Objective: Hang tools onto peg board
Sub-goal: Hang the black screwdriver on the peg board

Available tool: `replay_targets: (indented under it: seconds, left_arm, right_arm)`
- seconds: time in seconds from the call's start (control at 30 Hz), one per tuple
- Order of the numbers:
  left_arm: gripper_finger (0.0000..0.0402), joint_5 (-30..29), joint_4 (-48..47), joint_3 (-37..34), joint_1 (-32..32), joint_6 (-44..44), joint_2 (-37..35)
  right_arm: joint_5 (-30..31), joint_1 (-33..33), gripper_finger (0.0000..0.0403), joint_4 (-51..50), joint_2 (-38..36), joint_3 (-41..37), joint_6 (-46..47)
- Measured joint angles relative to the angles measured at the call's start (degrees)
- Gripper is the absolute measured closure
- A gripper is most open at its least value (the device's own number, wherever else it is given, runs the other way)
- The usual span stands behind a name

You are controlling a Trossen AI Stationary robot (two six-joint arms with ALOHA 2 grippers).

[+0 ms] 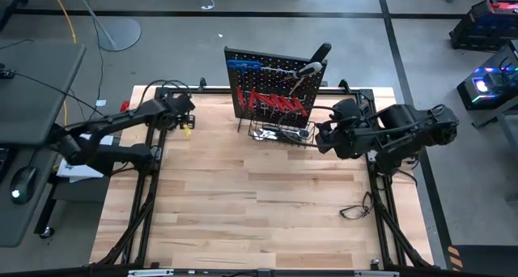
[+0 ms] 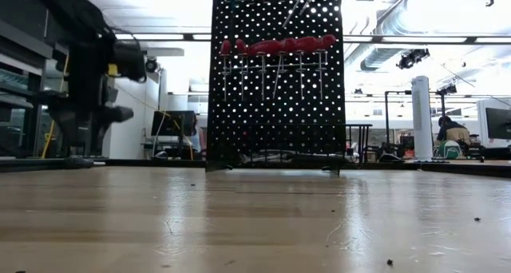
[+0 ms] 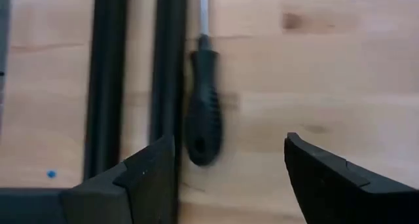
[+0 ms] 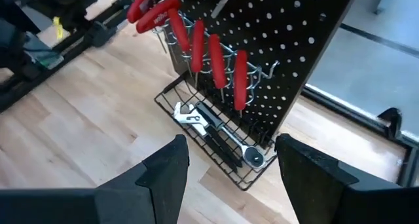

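A pale wooden table (image 1: 259,204) stands on a grey floor (image 1: 340,50) crossed by dark lines. Beyond it the room is open and brightly lit, with ceiling ducts (image 2: 391,45), a white column (image 2: 421,117), monitors (image 2: 172,123) and a seated person (image 2: 453,137) far off.

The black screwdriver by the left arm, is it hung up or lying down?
Lying down. The black screwdriver rests flat on the table, beside the frame, ahead of the open left end effector.
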Motion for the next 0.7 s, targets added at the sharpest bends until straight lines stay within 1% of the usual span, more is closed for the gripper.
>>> replay_targets:
  seconds: [0.17, 0.27, 0.4, 0.57, 0.63, 0.7]
  left_arm:
    - [0.0133, 1.1, 6.2, 0.0, 6.6, 2.8, 6.7]
    - [0.0133, 3.5, 11.4, 0.0, 9.2, 4.4, 10.6]
    - [0.0133, 4.6, 15.4, 0.0, 12.0, 3.9, 15.6]
    - [0.0133, 4.8, 16.3, 0.5, 13.9, 2.7, 20.1]
    - [0.0135, 4.9, 17.1, 0.4, 13.3, 3.7, 20.5]
    - [0.0145, 5.1, 17.5, 0.4, 12.3, 3.8, 20.7]
  right_arm:
    - [-1.9, -1.6, 0.0183, 0.0, 0.0, 0.0, -3.5]
    - [-2.5, -2.0, 0.0183, -0.1, 0.0, 0.0, -5.1]
    - [-2.5, -1.9, 0.0183, -0.3, 0.0, 0.0, -5.2]
    - [-3.0, -1.9, 0.0183, -0.3, 0.0, 0.0, -6.1]
    - [-3.2, -1.9, 0.0183, -0.3, 0.0, 0.0, -6.5]
    - [-3.2, -1.9, 0.0183, -0.3, 0.0, 0.0, -7.2]
